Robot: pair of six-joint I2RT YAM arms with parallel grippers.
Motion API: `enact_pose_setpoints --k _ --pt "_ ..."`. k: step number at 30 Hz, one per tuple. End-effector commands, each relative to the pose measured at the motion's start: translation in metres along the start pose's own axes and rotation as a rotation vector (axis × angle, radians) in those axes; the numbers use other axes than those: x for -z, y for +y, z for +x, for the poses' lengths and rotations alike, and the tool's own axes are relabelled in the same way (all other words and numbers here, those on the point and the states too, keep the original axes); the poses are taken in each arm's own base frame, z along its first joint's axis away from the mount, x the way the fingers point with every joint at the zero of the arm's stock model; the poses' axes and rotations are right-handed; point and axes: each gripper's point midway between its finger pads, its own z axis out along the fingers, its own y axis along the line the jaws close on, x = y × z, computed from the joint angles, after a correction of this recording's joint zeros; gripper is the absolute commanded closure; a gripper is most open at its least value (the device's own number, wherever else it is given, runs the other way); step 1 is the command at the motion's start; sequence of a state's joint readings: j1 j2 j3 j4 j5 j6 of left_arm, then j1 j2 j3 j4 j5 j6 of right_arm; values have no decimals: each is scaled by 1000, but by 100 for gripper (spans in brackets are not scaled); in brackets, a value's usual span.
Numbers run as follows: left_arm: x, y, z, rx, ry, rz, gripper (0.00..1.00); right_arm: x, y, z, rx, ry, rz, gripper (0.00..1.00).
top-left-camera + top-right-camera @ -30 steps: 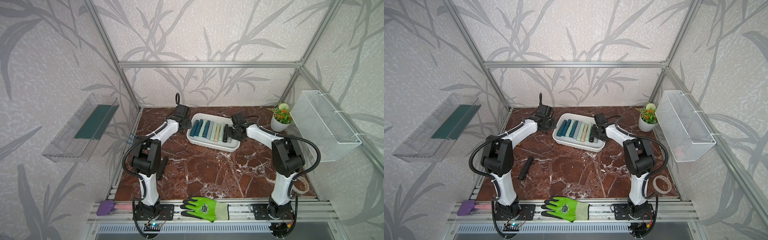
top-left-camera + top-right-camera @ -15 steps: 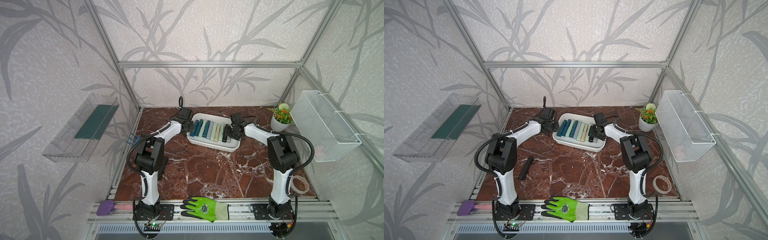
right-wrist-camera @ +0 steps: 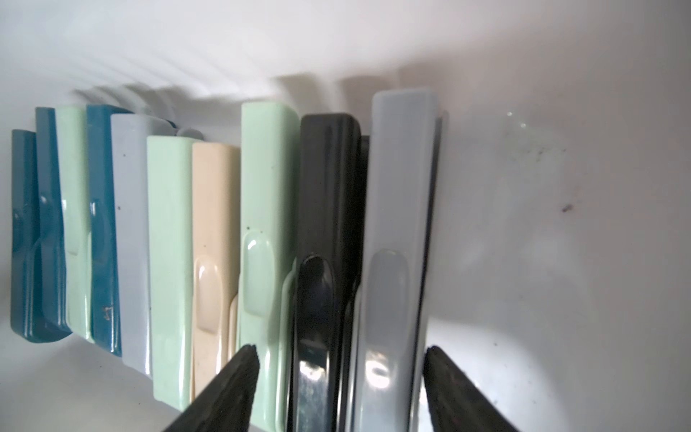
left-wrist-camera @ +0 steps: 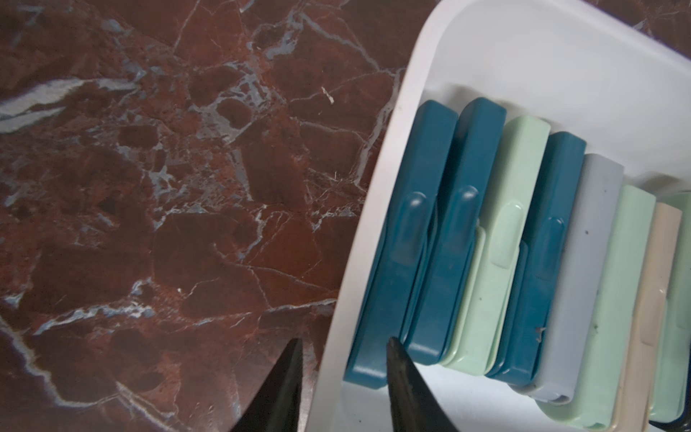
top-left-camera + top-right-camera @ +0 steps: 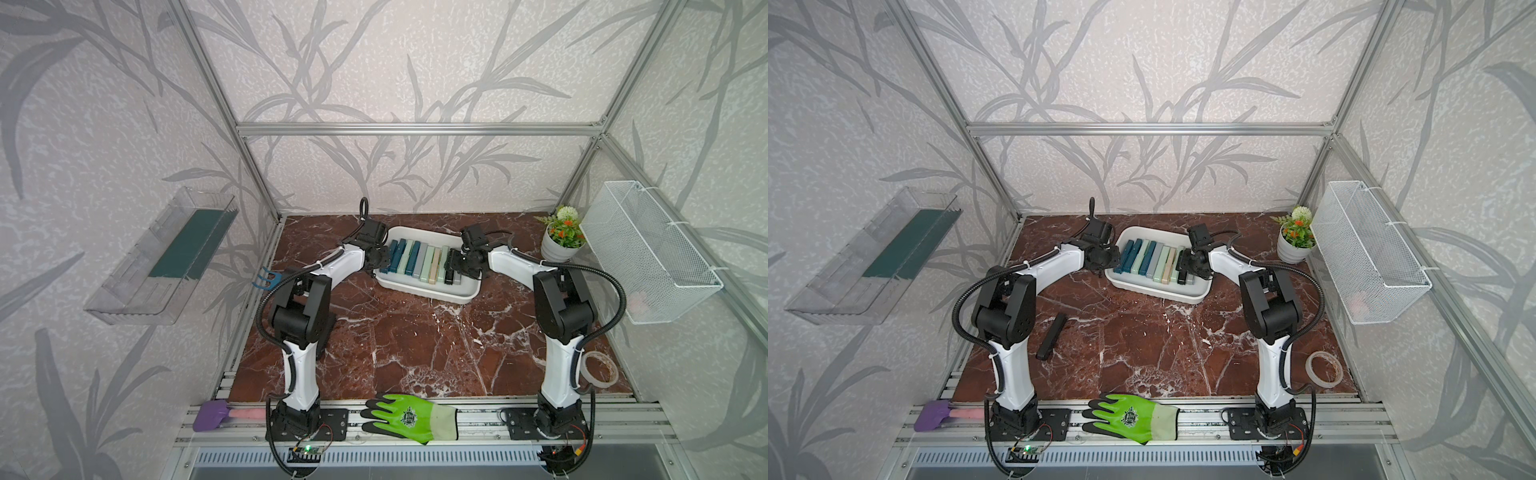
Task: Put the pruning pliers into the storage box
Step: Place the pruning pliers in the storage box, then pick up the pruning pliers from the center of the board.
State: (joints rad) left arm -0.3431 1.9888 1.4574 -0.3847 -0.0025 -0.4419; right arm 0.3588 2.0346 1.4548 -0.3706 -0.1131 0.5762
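The white storage box [image 5: 424, 291] [image 5: 1154, 291] sits at the back middle of the marble table, holding a row of pruning pliers [image 5: 419, 262] [image 5: 1152, 262] in teal, pale green, grey, beige and black. One black plier [image 5: 1051, 336] lies on the table beside the left arm. My left gripper [image 5: 380, 262] [image 4: 342, 340] is open astride the box's left wall [image 4: 375, 194], one finger outside, the other by the end teal plier [image 4: 404, 262]. My right gripper [image 5: 451, 266] [image 3: 338, 348] is open inside the box, over the black plier [image 3: 325, 187] and grey plier [image 3: 404, 187].
A potted plant [image 5: 561, 239] stands back right by a wire basket [image 5: 648, 253] on the right wall. A clear bin [image 5: 166, 257] hangs on the left wall, a blue rake [image 5: 266, 280] below it. A tape roll [image 5: 598, 368], green glove [image 5: 409, 417] and purple trowel [image 5: 212, 415] lie in front.
My left gripper has moved right and a little nearer, up to the box's left wall. The right gripper has stayed over the right end of the row, its elbow drawing in slightly.
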Motion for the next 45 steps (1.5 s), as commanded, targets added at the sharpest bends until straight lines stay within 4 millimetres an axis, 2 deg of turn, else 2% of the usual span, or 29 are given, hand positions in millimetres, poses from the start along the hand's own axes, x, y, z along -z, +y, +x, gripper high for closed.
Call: enact_pose_setpoints --k 1,6,8,10,14,16,17,19,21,22,23,24,25,28,30,35,37,39,41,43,45 --pt "23 5 -13 2 -59 -25 56 23 10 -19 56 -64 -6 25" --pt "65 15 -35 -17 -121 -47 49 63 12 -38 112 -146 21 22" --pt "84 22 -36 -23 -141 -63 48 80 11 -44 129 -180 41 22" --pt "102 28 -28 -16 -147 -36 46 94 3 -45 130 -201 71 22" --pt "133 51 20 -48 -105 -45 42 103 -25 -34 86 -205 88 23" --pt "148 66 52 -48 -102 -51 32 97 -42 -24 52 -186 89 23" --pt "155 71 65 -32 -113 -40 30 102 -45 -22 42 -199 79 24" --pt "163 82 97 13 -132 -8 26 96 -55 -16 25 -192 74 24" --pt "170 93 121 41 -157 -8 20 89 -57 -13 18 -176 59 24" --pt "176 103 124 67 -215 -53 20 86 -56 -11 20 -162 48 24" --pt "180 104 126 66 -246 -56 20 85 -53 -11 26 -158 33 24" --pt "184 112 130 89 -270 -82 19 76 -53 -9 29 -136 24 24" --pt "187 129 136 128 -269 -162 18 72 -51 -7 32 -123 15 25" --pt "192 157 151 149 -219 -315 18 67 -48 -6 50 -100 0 25" --pt "190 155 150 77 -200 -321 18 64 -49 -5 48 -97 -4 25" --pt "198 161 129 -115 -213 -400 18 65 -50 -6 4 -119 -56 25" --pt "185 141 123 -238 -210 -298 18 70 -45 -7 3 -122 -78 25" --pt "174 137 123 -309 -167 -294 18 71 -44 -8 -6 -134 -90 26" --pt "165 141 130 -392 -77 -325 18 70 -45 -7 -12 -134 -84 29" --pt "159 152 133 -406 -20 -387 19 67 -47 -6 -19 -130 -93 31" --pt "157 151 134 -408 -18 -374 19 64 -48 -4 -33 -125 -104 32"
